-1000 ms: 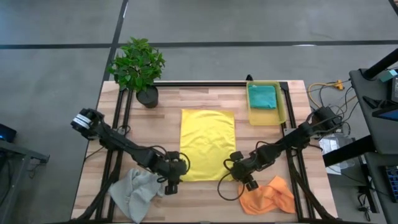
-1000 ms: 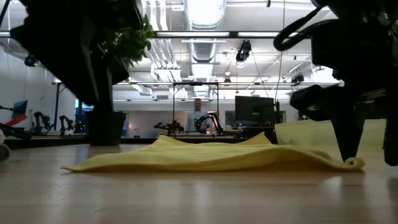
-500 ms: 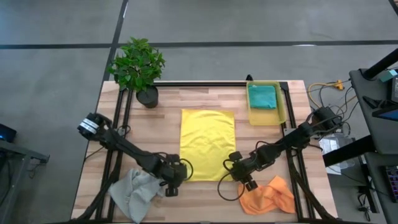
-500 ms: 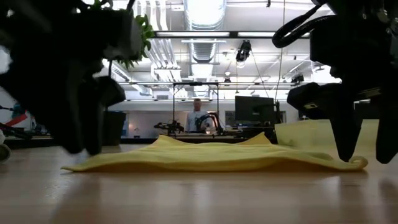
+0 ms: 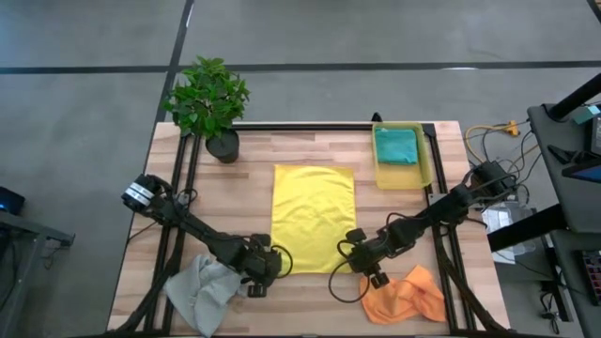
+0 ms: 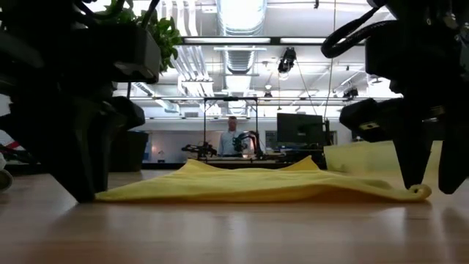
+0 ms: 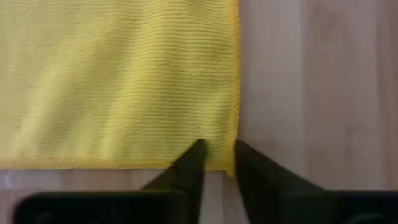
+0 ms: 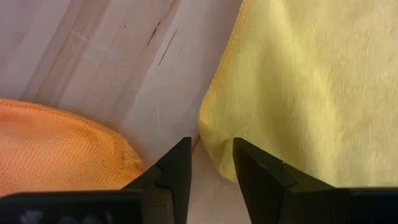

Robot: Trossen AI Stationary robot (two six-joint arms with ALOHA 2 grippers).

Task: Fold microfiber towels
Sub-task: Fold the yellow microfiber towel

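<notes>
The yellow towel (image 5: 313, 218) lies spread flat on the table's middle. My left gripper (image 5: 269, 269) is down at its near-left corner (image 7: 231, 163), fingers a little apart on either side of the corner. My right gripper (image 5: 354, 263) is down at the near-right corner (image 8: 208, 140), also a little open, with the corner between its fingers (image 6: 432, 187). The grey towel (image 5: 205, 291) lies crumpled at the near left and the orange towel (image 5: 406, 293) at the near right. The teal towel (image 5: 396, 145) lies folded in the yellow bin (image 5: 423, 161). My left gripper points down with one finger (image 7: 194, 155) over the towel's near-left corner and the other (image 7: 245, 158) just off its near edge; whether they touch the cloth I cannot tell. My right gripper points down astride the near-right corner (image 6: 421, 192); whether it touches the cloth I cannot tell.
A potted plant (image 5: 208, 99) stands at the far left. The yellow bin stands at the far right. Bare wood shows between the yellow towel and the table's near edge (image 5: 310, 310). A person shows far off in the room behind (image 6: 232, 136).
My left gripper has come down and a little toward the table's near edge, onto the yellow towel's near-left corner. The towel lies as before.
</notes>
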